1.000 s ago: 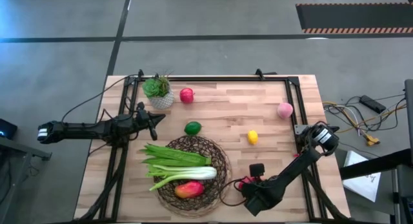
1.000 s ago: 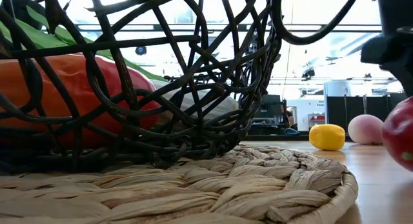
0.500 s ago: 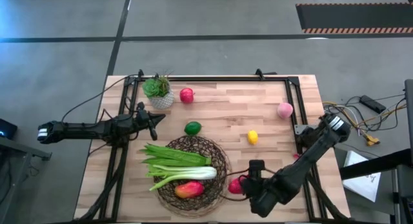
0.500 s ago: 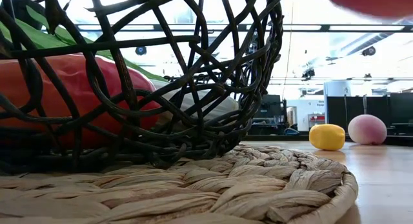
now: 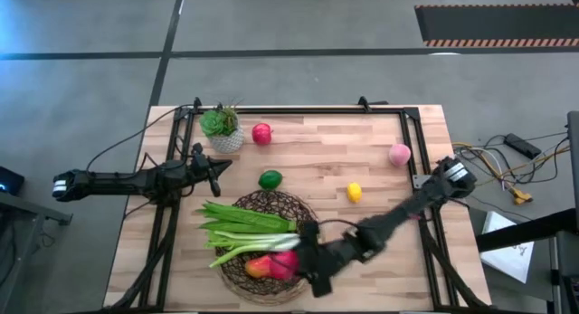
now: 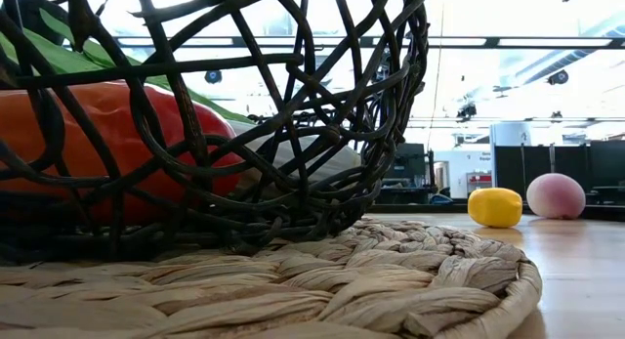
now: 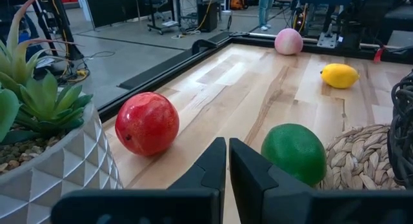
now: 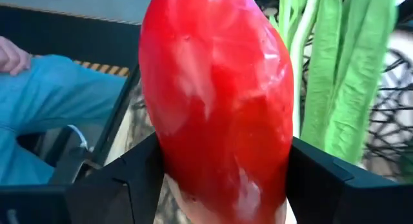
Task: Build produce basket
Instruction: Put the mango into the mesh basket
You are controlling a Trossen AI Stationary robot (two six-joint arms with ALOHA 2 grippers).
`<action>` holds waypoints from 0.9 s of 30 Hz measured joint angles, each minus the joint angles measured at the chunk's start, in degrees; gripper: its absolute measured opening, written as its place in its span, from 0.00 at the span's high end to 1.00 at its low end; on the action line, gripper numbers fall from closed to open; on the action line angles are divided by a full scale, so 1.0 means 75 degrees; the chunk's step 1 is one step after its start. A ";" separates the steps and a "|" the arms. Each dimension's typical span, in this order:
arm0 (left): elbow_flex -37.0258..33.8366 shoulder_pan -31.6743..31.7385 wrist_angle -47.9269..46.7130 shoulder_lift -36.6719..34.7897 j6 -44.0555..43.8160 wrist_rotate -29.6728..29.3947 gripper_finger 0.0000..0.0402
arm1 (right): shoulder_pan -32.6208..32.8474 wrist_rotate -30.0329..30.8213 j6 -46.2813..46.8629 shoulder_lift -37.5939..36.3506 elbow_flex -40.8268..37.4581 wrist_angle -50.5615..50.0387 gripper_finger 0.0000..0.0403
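Observation:
The dark wicker basket [image 5: 271, 234] sits on a woven mat [image 6: 391, 271] near the table's front. It holds the green leafy bunch [image 5: 240, 219], the leek [image 5: 258, 246] and a red-orange fruit [image 5: 261, 267]. My right gripper [image 5: 294, 260] is shut on a second red fruit [image 8: 216, 101] over the basket's near right part. My left gripper [image 7: 227, 166] is shut and empty at the table's left edge. The lime [image 5: 270, 179], red apple [image 5: 261, 133], lemon [image 5: 354, 193] and peach [image 5: 399, 154] lie on the table. My right gripper pinches the red fruit between its two fingers [image 8: 139, 175], one on each side of its lower part [image 8: 187, 179]. The fingers reach in from the table's right side. The fruit is lifted clear, over the basket's near right part.
A potted plant in a white pot [image 5: 222, 128] stands at the far left, next to the apple. A black frame [image 5: 298, 109] runs along the table's edges. A person's blue trouser leg [image 8: 58, 101] and hand [image 8: 10, 56] show beyond the table in the right wrist view.
My right gripper has lifted the red fruit off the table at the near right. It has carried the fruit toward the table's left, from beside the basket to over its near right part. The fruit has risen out of the low view.

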 joint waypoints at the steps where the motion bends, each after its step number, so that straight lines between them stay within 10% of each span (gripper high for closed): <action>1: 0.0000 -0.0003 0.0000 0.0001 -0.0001 0.0000 0.99 | -0.0167 -0.0271 0.0006 0.0101 0.0000 0.0078 0.39; 10: 0.0000 0.0000 0.0000 -0.0004 -0.0002 0.0000 0.99 | -0.0837 -0.1780 -0.0008 0.0626 -0.0003 -0.0246 0.39; 27: 0.0000 0.0000 0.0000 -0.0006 0.0000 0.0000 0.99 | -0.0981 -0.1739 -0.0350 0.0831 -0.0003 -0.0961 0.23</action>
